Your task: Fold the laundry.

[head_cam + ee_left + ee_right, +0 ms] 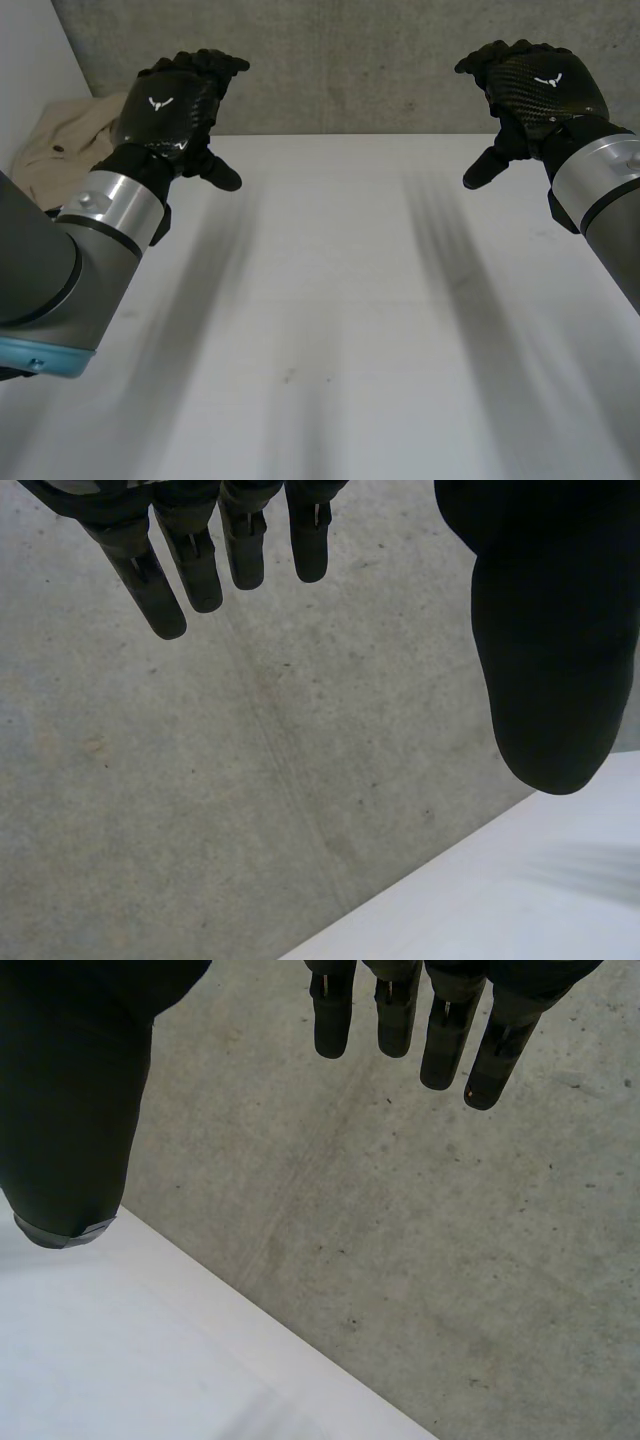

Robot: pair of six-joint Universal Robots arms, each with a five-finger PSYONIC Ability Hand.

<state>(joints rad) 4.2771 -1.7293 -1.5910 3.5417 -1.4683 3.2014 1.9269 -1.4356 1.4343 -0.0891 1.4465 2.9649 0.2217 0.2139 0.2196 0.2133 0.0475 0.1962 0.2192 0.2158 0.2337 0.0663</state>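
White table with one beige garment; left robot hand, right robot hand released.

Your left hand and right hand are black with carbon-weave backs, each bearing a white emblem. You also have silver wrist cuffs, a grey left arm and a light-blue cap.

Garment seemingly on table far-left corner, behind left hand.

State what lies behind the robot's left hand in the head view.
A crumpled beige cloth at the table corner. The left hand and arm cover part of it, so its full shape is hidden.
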